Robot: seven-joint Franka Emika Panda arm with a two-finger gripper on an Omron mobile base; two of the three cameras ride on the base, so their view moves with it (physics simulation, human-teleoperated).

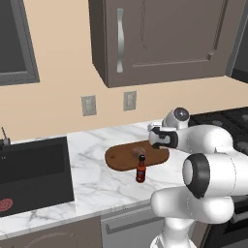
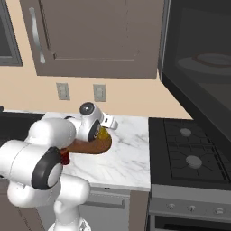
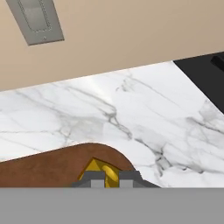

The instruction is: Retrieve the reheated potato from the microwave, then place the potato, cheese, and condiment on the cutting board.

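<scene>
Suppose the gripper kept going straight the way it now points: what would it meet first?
Probably the cheese pinched between the fingertips of the gripper, then the cutting board under it. Depth is unclear; the marble counter lies beyond.

The arm covers the right end of the cutting board (image 1: 137,156) in the left base view. In the hand view the cheese (image 3: 101,170) shows as a yellow sliver behind the claw (image 3: 112,179), its lower part cut off. The microwave (image 2: 198,67) runs past the frame's right edge.
</scene>
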